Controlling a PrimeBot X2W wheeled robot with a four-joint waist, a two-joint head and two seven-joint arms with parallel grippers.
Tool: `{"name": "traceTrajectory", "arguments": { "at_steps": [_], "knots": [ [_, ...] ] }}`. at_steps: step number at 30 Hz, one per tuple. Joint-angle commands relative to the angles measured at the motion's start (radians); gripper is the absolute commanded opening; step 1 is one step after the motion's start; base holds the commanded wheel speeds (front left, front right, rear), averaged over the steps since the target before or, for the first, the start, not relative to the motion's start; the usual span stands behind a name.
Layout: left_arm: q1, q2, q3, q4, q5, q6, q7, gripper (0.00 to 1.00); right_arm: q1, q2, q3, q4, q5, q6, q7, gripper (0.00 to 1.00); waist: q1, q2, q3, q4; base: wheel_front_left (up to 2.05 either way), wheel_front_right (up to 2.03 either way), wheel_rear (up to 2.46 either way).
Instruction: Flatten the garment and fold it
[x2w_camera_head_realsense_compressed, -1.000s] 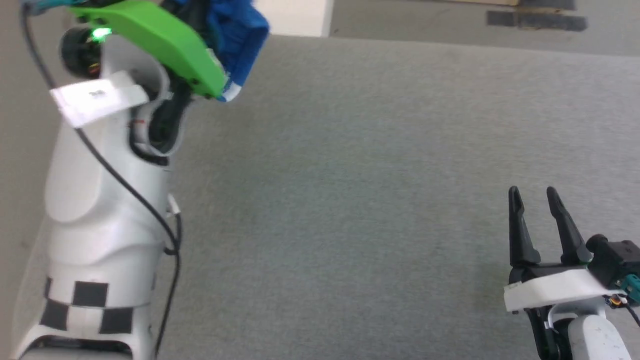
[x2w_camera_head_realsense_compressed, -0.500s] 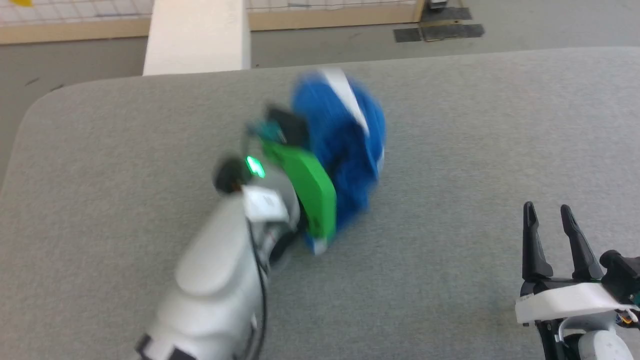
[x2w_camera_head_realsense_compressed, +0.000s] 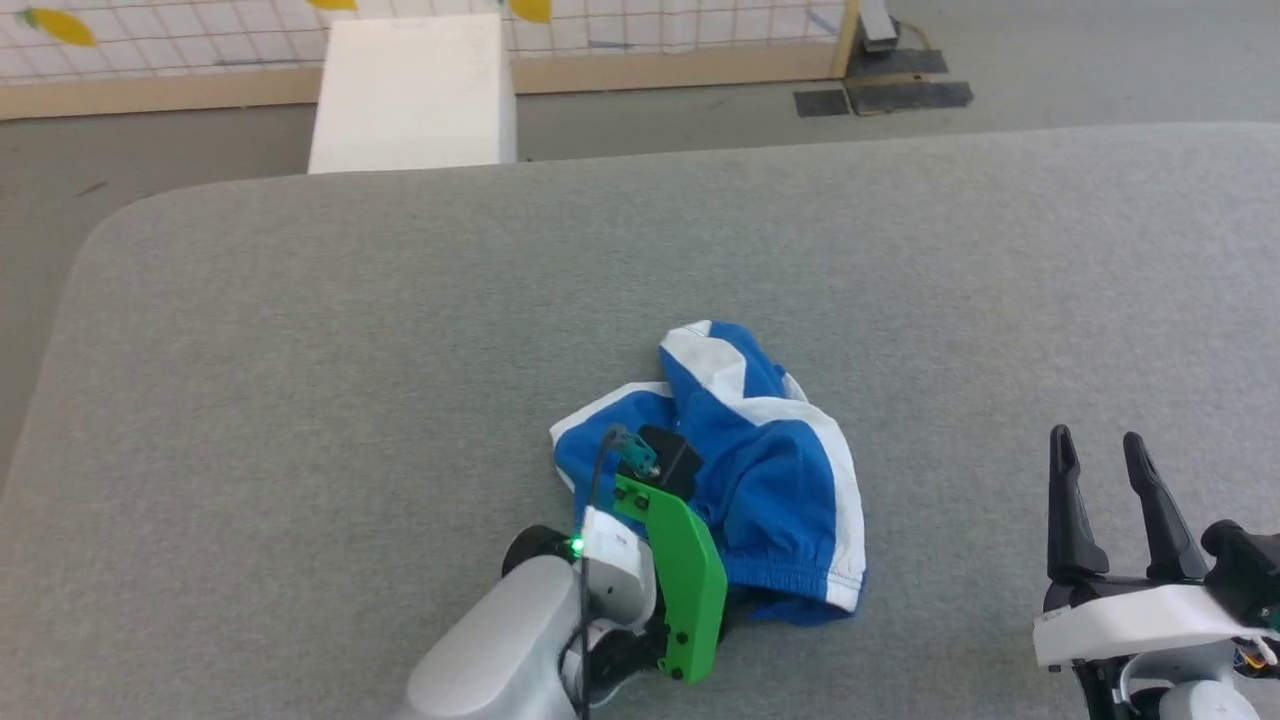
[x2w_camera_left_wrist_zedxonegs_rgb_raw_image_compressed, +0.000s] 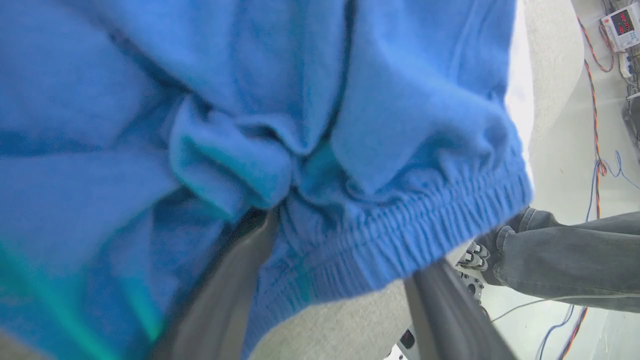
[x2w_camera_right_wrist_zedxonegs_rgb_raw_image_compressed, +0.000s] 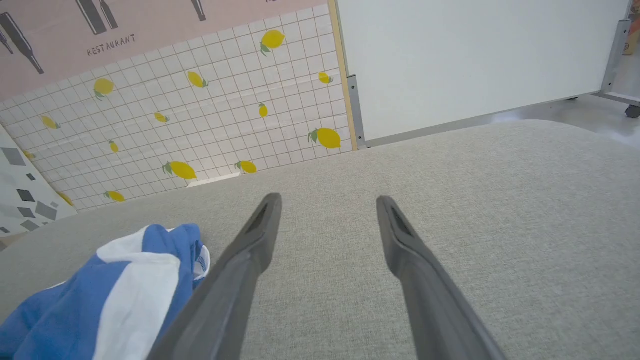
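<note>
Down from mid-air, one garment (x2w_camera_head_realsense_compressed: 770, 470) now lies crumpled on the table (x2w_camera_head_realsense_compressed: 300, 350); left gripper (x2w_camera_left_wrist_zedxonegs_rgb_raw_image_compressed: 340, 260) and right gripper (x2w_camera_head_realsense_compressed: 1095, 440) both spread.

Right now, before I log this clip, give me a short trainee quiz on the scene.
1. True or false: the garment lies flat on the grey table.
2. The right gripper is: A) shut on cloth, B) open and empty, C) pressing the garment.
3. Fill in: the left gripper stands open, the garment's elastic ____ across it.
Key: 1 false, it is bunched up; 2 B; 3 waistband.
</note>
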Motion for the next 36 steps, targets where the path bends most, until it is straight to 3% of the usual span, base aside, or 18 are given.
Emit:
{"name": "traceTrajectory", "arguments": {
  "at_steps": [1,9,12,15,21,26,29,36],
  "knots": [
    [0.031,0.021,0.015,-0.03,-0.026,0.016,0.017,1.0,0.012,0.0,0.002,0.002,0.002,-0.001,-0.006,1.0,0.0,-0.0001,-0.03,0.029,0.0,0.0,0.0],
    [0.169,0.1,0.147,-0.348,-0.155,0.112,0.048,1.0,0.032,0.0,0.001,0.004,0.011,-0.001,-0.006,1.0,0.0,-0.0001,-0.069,0.09,0.0,0.0,0.0],
    [0.21,0.137,0.245,-0.466,-0.179,0.149,-0.017,1.0,0.037,0.0,0.0,0.002,0.01,-0.001,-0.006,1.0,0.0,-0.0001,-0.076,0.111,0.0,0.0,0.0],
    [0.233,0.172,0.352,-0.542,-0.138,0.165,-0.164,1.0,0.034,0.0,0.001,0.0,0.006,-0.001,-0.006,1.0,0.0,-0.0001,-0.078,0.125,0.0,0.0,0.0],
    [0.292,0.211,0.478,-0.524,0.008,0.163,-0.493,1.0,0.027,0.0,0.007,-0.003,0.002,-0.001,-0.006,1.0,0.0,-0.0001,-0.085,0.128,0.0,0.0,0.0],
    [0.34,0.217,0.501,-0.468,0.14,0.178,-0.727,1.0,0.017,0.0,0.041,0.003,-0.001,-0.001,-0.006,1.0,0.0,-0.0001,-0.085,0.122,0.0,0.0,0.0],
    [0.371,0.205,0.506,-0.441,0.184,0.193,-0.779,1.0,-0.008,0.0,0.074,0.01,-0.016,-0.001,0.041,1.0,0.0,-0.0001,-0.078,0.116,0.0,0.0,0.0],
    [0.421,0.147,0.519,-0.421,0.211,0.2,-0.805,1.0,-0.194,0.0,0.229,0.023,-0.06,-0.001,0.378,1.0,0.0,-0.0001,-0.04,0.116,0.0,0.0,0.0]
  ]
}}
